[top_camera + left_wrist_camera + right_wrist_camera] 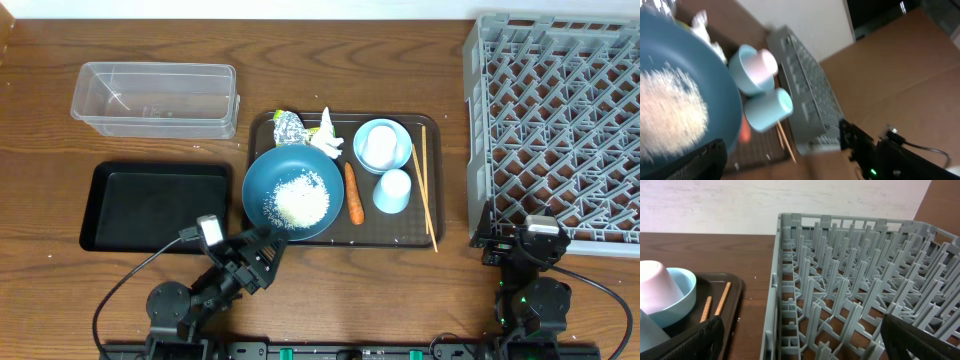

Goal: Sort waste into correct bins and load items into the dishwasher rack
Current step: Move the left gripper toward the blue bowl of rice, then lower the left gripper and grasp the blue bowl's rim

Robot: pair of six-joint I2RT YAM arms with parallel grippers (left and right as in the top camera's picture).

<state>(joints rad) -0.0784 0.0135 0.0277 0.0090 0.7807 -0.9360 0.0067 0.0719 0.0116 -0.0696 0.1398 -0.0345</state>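
Left end effector (270,243) is over the near rim of the dark blue plate (268,176), jaws spread wide, nothing gripped; whether it touches the rim I cannot tell. The plate sits on the left of the brown tray (400,236), a heap of white rice (300,200) in its middle. Orange carrot (353,193) lies just beside it, foil ball (289,128) and tissue (327,138) behind. Light blue bowl (402,140), cup (392,190) and chopsticks (427,190) fill the tray's right side. Black tray (150,205) and clear tub (155,98) stand left on the bench. Right end effector (802,337) gapes wide at the grey rack (560,120), its near edge.
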